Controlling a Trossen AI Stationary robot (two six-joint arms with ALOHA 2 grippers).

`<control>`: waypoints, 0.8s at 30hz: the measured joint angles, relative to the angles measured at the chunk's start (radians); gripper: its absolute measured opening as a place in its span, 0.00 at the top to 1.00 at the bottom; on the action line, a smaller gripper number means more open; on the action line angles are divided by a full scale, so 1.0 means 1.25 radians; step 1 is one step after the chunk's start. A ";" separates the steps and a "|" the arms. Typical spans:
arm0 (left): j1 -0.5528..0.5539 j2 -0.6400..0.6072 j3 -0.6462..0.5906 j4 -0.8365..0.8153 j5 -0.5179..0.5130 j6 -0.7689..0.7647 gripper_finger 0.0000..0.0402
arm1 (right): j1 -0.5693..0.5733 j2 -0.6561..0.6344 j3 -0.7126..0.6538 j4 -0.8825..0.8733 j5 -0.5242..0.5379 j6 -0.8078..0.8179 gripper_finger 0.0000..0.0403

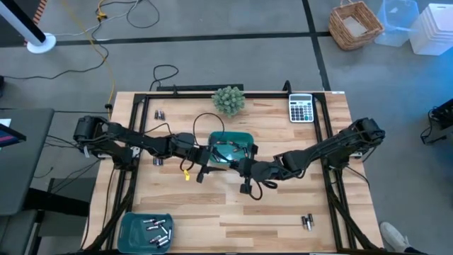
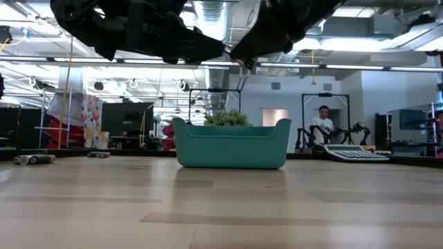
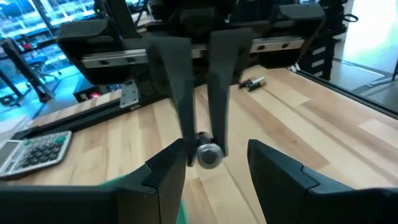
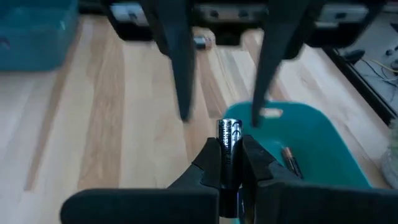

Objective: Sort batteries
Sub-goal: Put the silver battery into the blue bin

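Observation:
Both grippers meet in the air over the near edge of the middle teal tray (image 1: 231, 144). My right gripper (image 4: 229, 154) is shut on a dark battery with a silvery end (image 3: 209, 155). My left gripper (image 3: 216, 155) is open and faces it, one finger on either side of that battery without touching it. Several more batteries lie on the floor of the middle tray. A second teal tray (image 1: 134, 225) at the near left corner holds several batteries (image 1: 158, 231). Loose batteries lie on the wood at the far left (image 1: 160, 113), the left (image 1: 157, 161) and the near right (image 1: 308, 222). My right gripper pinches the battery's body (image 4: 226, 144) between its two fingers. The battery lies along the fingers, and its silvery end (image 3: 210, 155) sticks out past the fingertips toward my left gripper. The fingers reach roughly level from the table's right. The battery is lifted clear above the tray.
A grey calculator (image 1: 301, 108) and a small green plant (image 1: 228, 100) stand by the far edge. Black frame rails (image 1: 138, 134) run along the left, right and far sides of the table. Bare wood lies in the near middle (image 1: 233, 219). A person (image 2: 322, 124) sits far behind the table.

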 joint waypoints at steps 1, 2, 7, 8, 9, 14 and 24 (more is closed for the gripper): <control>0.000 0.001 0.001 0.001 0.001 0.001 0.58 | 0.000 0.000 0.001 0.003 -0.002 0.000 0.93; 0.000 0.009 0.001 0.005 0.000 0.002 0.58 | -0.001 -0.001 0.001 0.004 -0.005 -0.001 0.93; 0.000 0.036 0.013 0.020 -0.006 -0.001 0.58 | -0.007 0.000 0.001 0.009 -0.016 -0.005 0.93; 0.000 0.041 0.018 0.022 -0.007 -0.001 0.58 | -0.010 -0.001 0.001 0.009 -0.016 -0.005 0.93; 0.000 0.042 0.017 0.012 -0.007 -0.003 0.58 | -0.010 0.000 0.001 0.008 -0.018 -0.005 0.93; 0.000 0.058 0.028 0.031 -0.005 -0.011 0.58 | -0.010 0.000 0.000 0.002 -0.018 -0.002 0.93; 0.001 0.066 0.028 0.037 -0.006 -0.007 0.65 | -0.010 0.000 0.000 -0.016 -0.018 0.001 0.93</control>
